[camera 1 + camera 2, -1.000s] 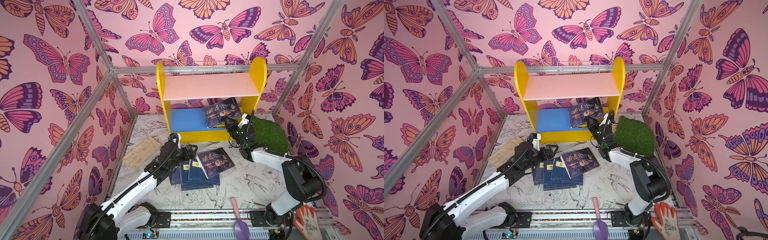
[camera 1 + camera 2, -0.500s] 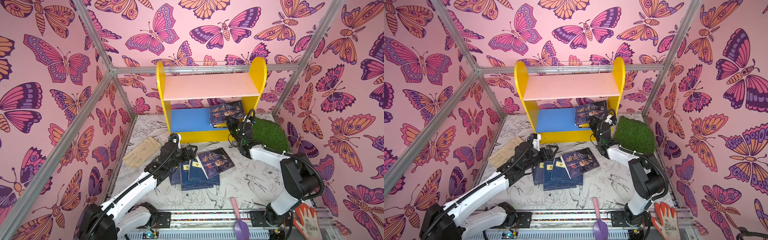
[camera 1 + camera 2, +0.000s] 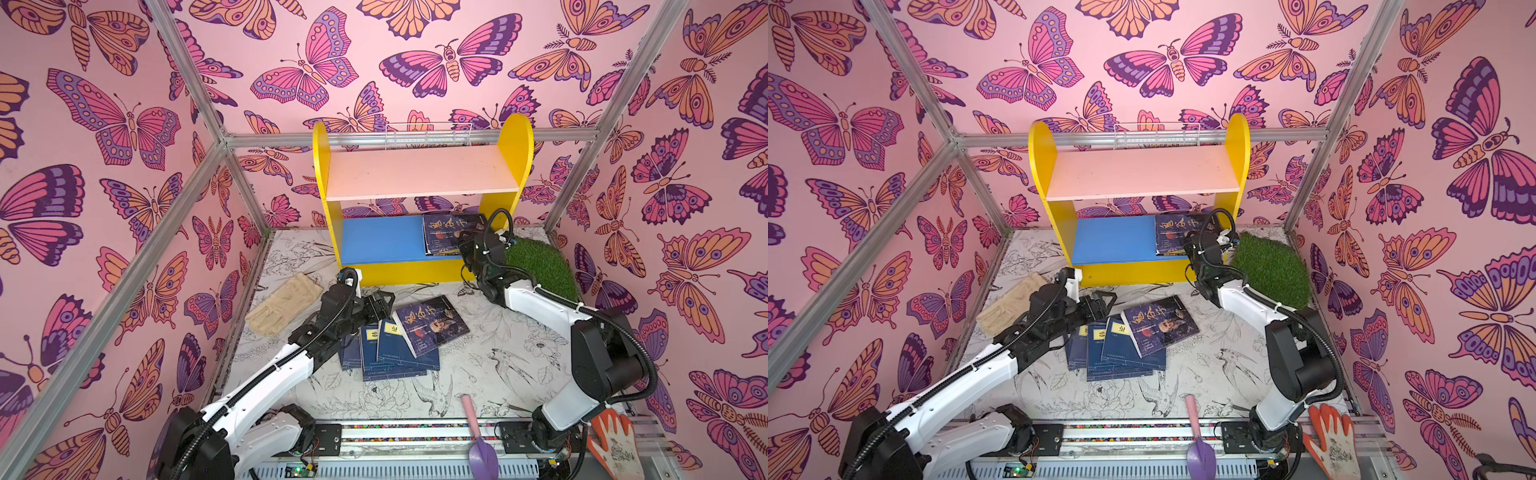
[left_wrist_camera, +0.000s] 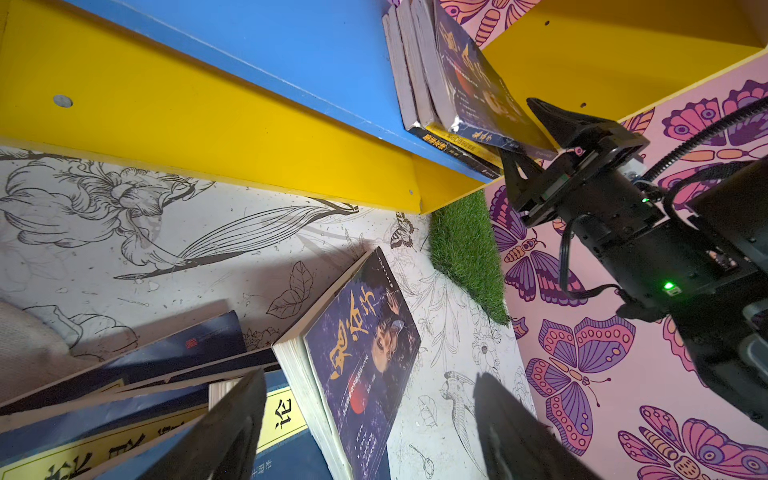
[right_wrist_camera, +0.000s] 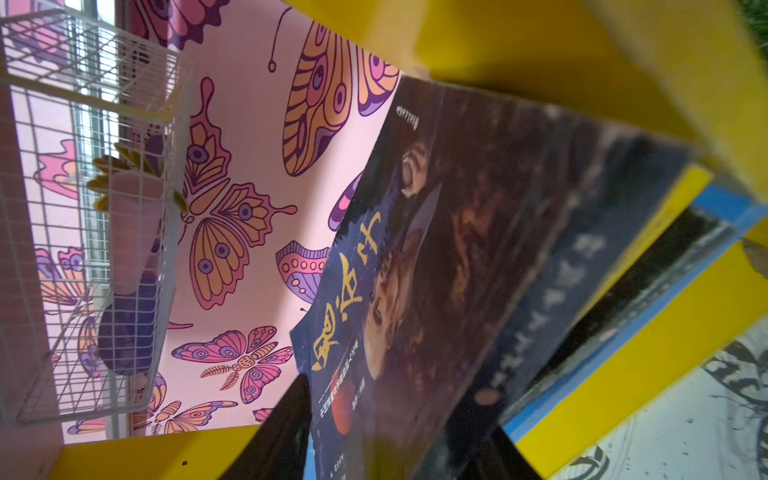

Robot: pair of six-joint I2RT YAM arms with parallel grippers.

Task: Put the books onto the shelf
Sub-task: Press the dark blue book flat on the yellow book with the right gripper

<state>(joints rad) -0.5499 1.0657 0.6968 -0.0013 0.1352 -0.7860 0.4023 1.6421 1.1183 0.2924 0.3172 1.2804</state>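
Note:
The shelf [image 3: 515, 141] stands at the back, with a pale pink upper board [image 3: 419, 172] and a blue lower board [image 3: 382, 239]. Several books [image 4: 419, 75] lie stacked at the right end of the lower board. The topmost is a dark-blue portrait book [image 3: 444, 232]. My right gripper [image 3: 465, 245] is open, its jaws astride that book's lower corner [image 5: 399, 407]. On the floor lies a pile of navy books [image 3: 386, 353] with another portrait book [image 3: 432, 326] on top. My left gripper [image 3: 382, 299] hovers open at the pile's left edge, with nothing between its fingers [image 4: 249, 399].
A beige glove [image 3: 284, 305] lies left of the pile. A green grass mat [image 3: 540, 266] sits right of the shelf. A pink-handled purple trowel [image 3: 478, 436] and an orange-white glove [image 3: 611, 440] lie at the front rail. A white wire basket [image 3: 428, 135] hangs behind the shelf.
The right gripper carried the portrait book from a tilt at the shelf front to the top of the books on the lower board, then spread its jaws. The left arm stayed still.

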